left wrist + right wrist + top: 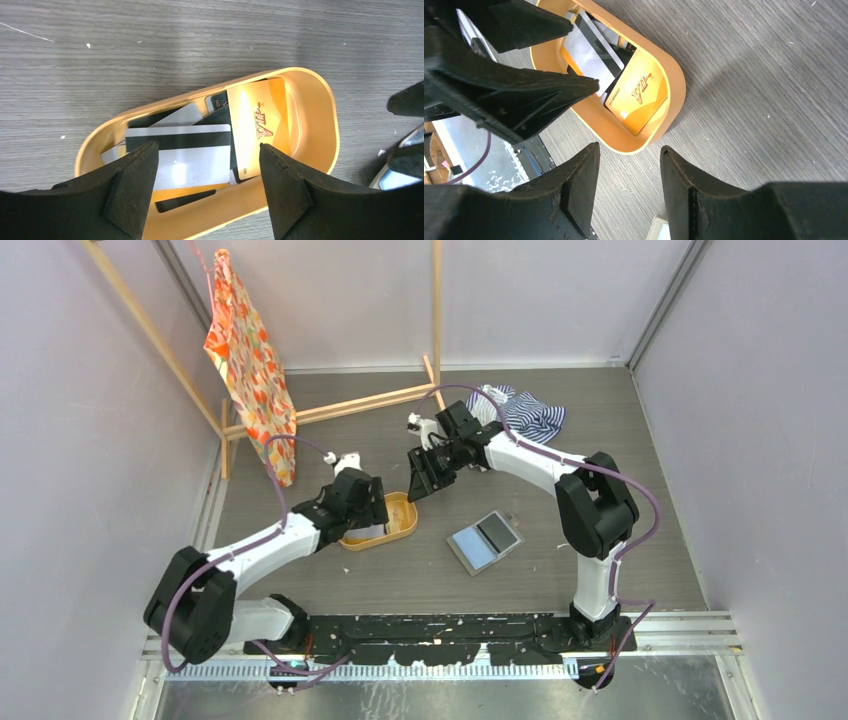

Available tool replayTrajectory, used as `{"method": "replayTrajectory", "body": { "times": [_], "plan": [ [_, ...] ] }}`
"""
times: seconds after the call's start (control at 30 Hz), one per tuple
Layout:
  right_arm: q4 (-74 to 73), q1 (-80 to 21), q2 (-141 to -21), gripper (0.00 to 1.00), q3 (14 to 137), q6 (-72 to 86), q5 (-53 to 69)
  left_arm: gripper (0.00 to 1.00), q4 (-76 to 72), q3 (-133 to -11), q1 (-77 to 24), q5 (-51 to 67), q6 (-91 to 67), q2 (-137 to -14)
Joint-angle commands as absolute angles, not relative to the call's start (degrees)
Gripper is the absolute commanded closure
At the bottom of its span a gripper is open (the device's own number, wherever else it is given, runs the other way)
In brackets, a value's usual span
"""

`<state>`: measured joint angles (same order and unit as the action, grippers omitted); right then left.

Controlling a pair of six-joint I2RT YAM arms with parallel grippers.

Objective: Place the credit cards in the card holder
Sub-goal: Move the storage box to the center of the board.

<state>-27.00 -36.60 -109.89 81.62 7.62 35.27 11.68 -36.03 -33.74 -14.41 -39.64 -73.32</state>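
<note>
The left gripper (pixel 207 146) is seen closest, its jaws spread and empty, held over the orange tray (pixel 320 100). The credit cards (pixel 182 160) are heaped overlapping inside the tray's rim, with a gold card (pixel 260 120) nearest its right end. The right gripper (pixel 630 147) is likewise spread and empty, held over bare table (pixel 749 100) just off the tray's rounded end. In the overhead view the card holder (pixel 484 541) is laid open right of the tray, apart from it, with bare table around its edges.
</note>
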Motion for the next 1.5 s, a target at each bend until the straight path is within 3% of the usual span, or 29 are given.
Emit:
{"method": "replayTrajectory", "body": {
  "times": [0.0,0.23,0.43,0.63,0.77,0.9,1.03,1.37,1.47],
  "plan": [
    [-26.48,-36.77,-108.64,0.47,82.26,6.08,36.58,0.26,16.22,-37.03,-33.53,-15.03,-31.08,-68.76],
    [-27.35,-36.78,-108.25,0.47,82.63,4.77,37.52,0.32,17.15,-41.82,-33.51,-4.10,-15.53,-69.61],
    [-27.68,-36.71,-107.73,0.46,82.82,4.04,37.61,0.32,29.58,-51.72,-33.48,-5.00,-14.56,-72.65],
    [-28.67,-36.72,-108.33,0.46,83.79,2.79,36.79,0.32,32.19,-51.31,-28.30,-2.82,-28.97,-71.18],
    [-36.55,-36.92,-112.80,0.44,92.18,-4.09,34.97,0.33,29.28,-46.20,-26.50,1.45,-37.36,-63.30],
    [-41.39,-38.84,-116.36,0.29,99.24,-13.41,33.33,0.34,32.41,-42.89,-26.37,-1.23,-44.02,-53.42],
    [-47.98,-42.18,-120.22,0.25,105.27,-26.99,30.93,0.34,35.55,-39.22,-26.12,-2.76,-50.82,-44.85],
    [-51.81,-45.95,-130.20,0.29,117.70,-37.97,23.14,0.36,39.79,-33.77,-26.02,-5.25,-58.35,-31.17],
    [-51.06,-46.54,-132.11,0.40,118.59,-37.90,21.08,0.37,41.11,-33.42,-26.02,-5.36,-59.10,-29.38]
  ]
}}
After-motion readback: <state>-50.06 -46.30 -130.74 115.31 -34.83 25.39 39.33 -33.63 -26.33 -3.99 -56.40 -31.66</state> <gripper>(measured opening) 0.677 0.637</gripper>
